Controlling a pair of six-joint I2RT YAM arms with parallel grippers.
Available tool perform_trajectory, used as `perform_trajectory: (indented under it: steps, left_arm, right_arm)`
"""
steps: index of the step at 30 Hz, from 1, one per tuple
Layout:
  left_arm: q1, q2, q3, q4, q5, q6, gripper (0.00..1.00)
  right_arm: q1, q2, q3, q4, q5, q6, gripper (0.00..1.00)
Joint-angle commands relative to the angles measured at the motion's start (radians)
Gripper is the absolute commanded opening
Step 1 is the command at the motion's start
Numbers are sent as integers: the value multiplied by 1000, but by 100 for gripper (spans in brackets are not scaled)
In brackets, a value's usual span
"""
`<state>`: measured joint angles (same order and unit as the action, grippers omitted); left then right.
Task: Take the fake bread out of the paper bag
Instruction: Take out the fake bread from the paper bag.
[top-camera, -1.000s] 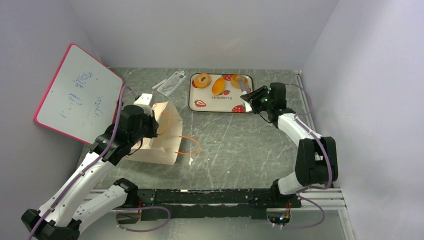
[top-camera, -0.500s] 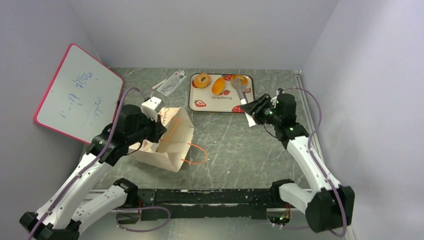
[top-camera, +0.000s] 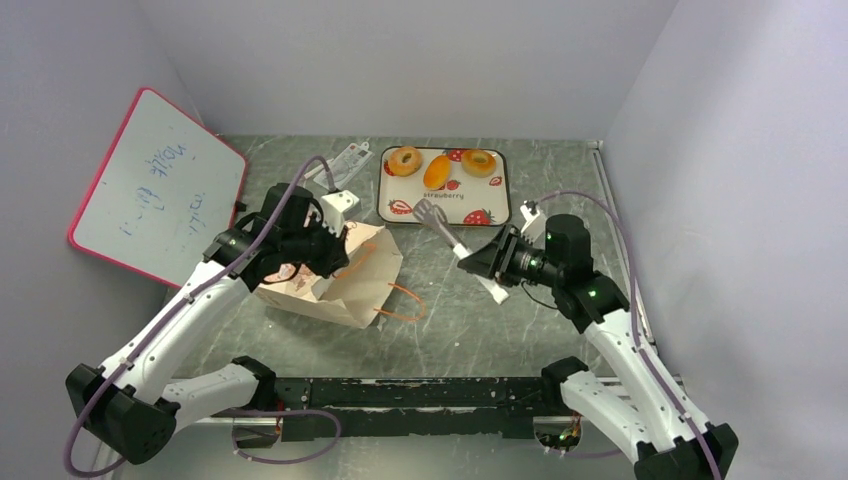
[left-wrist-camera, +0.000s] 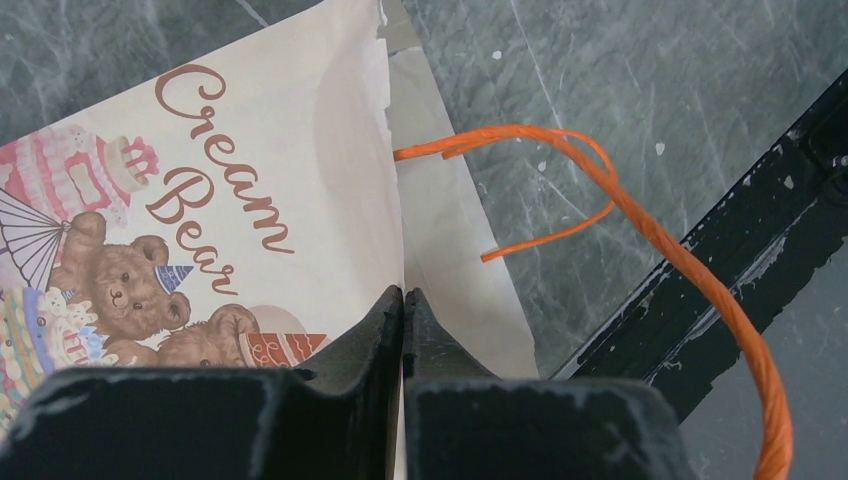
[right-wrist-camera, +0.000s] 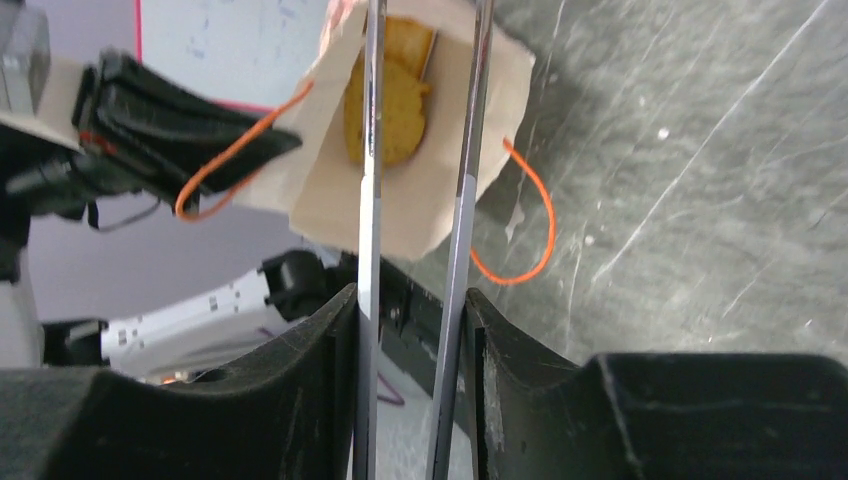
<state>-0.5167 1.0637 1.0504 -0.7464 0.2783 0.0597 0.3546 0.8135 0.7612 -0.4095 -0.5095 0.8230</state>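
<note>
The cream paper bag (top-camera: 345, 285) lies tilted on the table, mouth towards the right, orange handles (top-camera: 400, 300) hanging out. My left gripper (top-camera: 335, 238) is shut on the bag's rim; the left wrist view shows the jaws (left-wrist-camera: 403, 292) pinching the printed paper (left-wrist-camera: 250, 150). My right gripper (top-camera: 482, 264) is shut on metal tongs (top-camera: 445, 232) that point at the bag. In the right wrist view the tongs (right-wrist-camera: 370, 200) run from my gripper (right-wrist-camera: 410, 295) towards the bag mouth (right-wrist-camera: 430, 200), where two fake breads show inside. Three fake breads (top-camera: 437, 172) lie on the tray.
The strawberry-print tray (top-camera: 385, 190) stands at the back middle. A clear plastic packet (top-camera: 340, 165) lies left of it. A pink-framed whiteboard (top-camera: 155, 190) leans at the left wall. The black base rail (top-camera: 420, 395) runs along the near edge.
My left gripper still holds the bag so its mouth faces right. My right arm has swung from the tray towards the bag, with the tongs in it.
</note>
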Motion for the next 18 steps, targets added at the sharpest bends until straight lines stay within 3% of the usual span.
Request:
perform_trajectory:
  steps: [1,18]
  left_arm:
    - [9,-4,43,-27,34,47,7]
    - [9,-59,-27,12,-51,53,7]
  right_arm:
    - [36,-58,-24,-71,-85,-50,40]
    - [107,-167,-162,-83,-278,-21,40]
